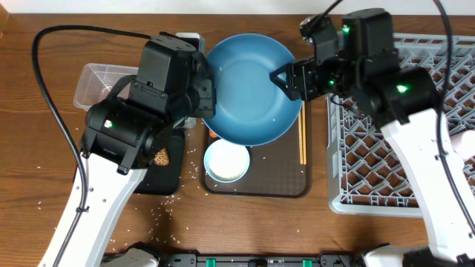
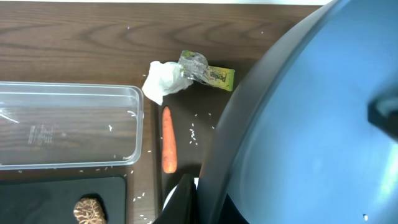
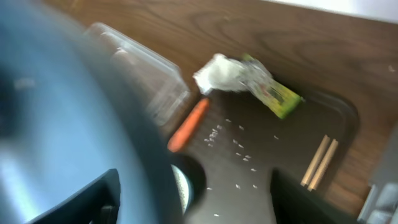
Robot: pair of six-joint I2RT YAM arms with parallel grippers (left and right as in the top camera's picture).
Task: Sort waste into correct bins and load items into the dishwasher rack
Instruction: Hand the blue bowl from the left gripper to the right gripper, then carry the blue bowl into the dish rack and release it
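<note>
The large blue plate [image 1: 249, 85] is held tilted above the brown serving tray [image 1: 286, 182]. My left gripper [image 1: 205, 95] is shut on the plate's left rim [image 2: 311, 124]. My right gripper [image 1: 286, 78] is open, its fingers astride the plate's right rim [image 3: 56, 124]. Under the plate lie the white tissue [image 2: 163, 81], the yellow-green wrapper [image 2: 211, 74] and the carrot [image 2: 168, 140]. The white bowl [image 1: 226, 162] and the chopsticks [image 1: 302, 133] are on the serving tray. The brown food lump [image 1: 159, 156] lies in the black tray [image 1: 167, 178].
The clear tub [image 1: 100, 81] stands at the back left, holding a few rice grains. The grey rack [image 1: 386, 148] fills the right side under my right arm. Loose rice grains [image 1: 159, 211] are scattered on the table near the black tray.
</note>
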